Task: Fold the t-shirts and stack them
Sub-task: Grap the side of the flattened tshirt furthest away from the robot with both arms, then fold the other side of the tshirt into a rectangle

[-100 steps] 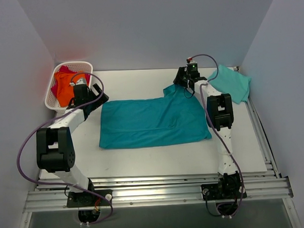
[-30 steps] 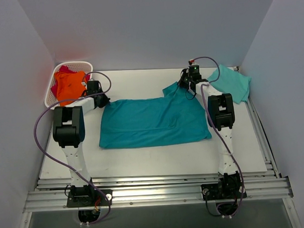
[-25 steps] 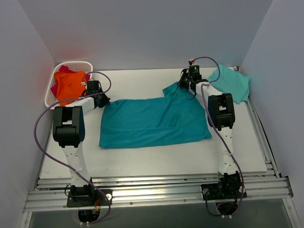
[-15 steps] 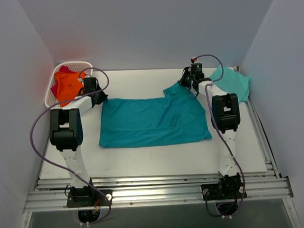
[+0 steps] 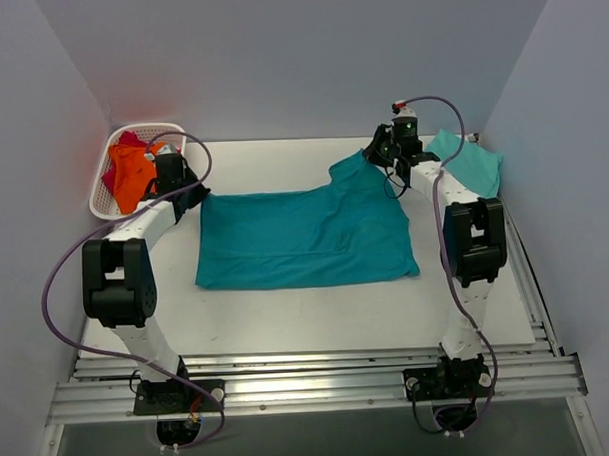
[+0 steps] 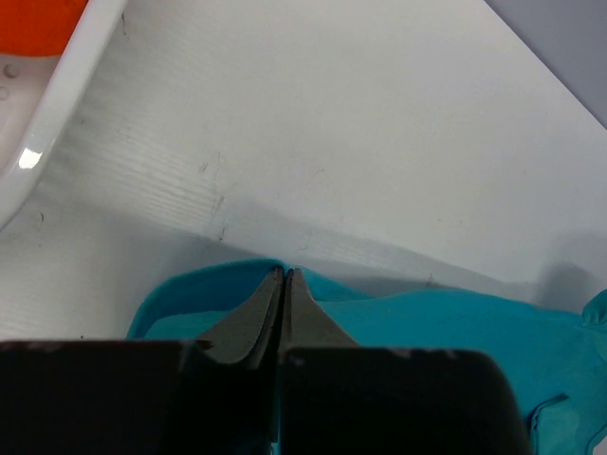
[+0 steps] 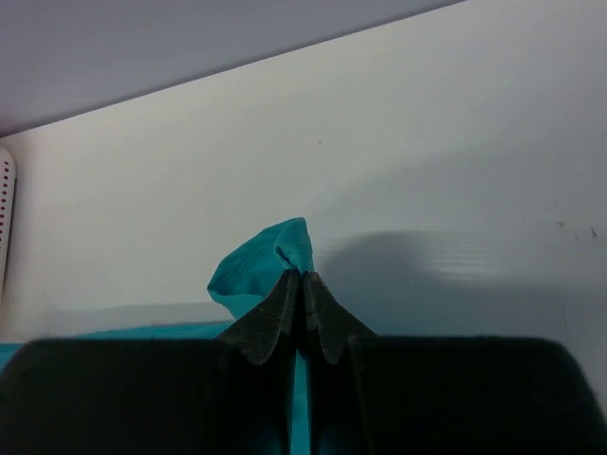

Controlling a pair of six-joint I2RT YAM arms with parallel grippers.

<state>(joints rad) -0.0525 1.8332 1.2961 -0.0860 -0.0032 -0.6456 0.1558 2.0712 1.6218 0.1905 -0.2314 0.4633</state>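
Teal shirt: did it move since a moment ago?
Yes. The teal shirt has slid a little toward the back edge of the table, and its far right corner is now closer to the mint shirt.

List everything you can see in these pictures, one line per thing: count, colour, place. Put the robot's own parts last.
teal t-shirt: one, deep teal, spread out mid-table
mint t-shirt: one, pale mint-green, folded at the far right corner of the table
orange t-shirt: one, orange, bunched in the basket
magenta-red t-shirt: one, magenta-red, in the basket, mostly hidden by the orange one
basket: one, white lattice, far left corner of the table
table: one, white, under everything
left pincer: one, black, shut on the teal t-shirt's far left corner
right pincer: one, black, shut on the teal t-shirt's far right corner
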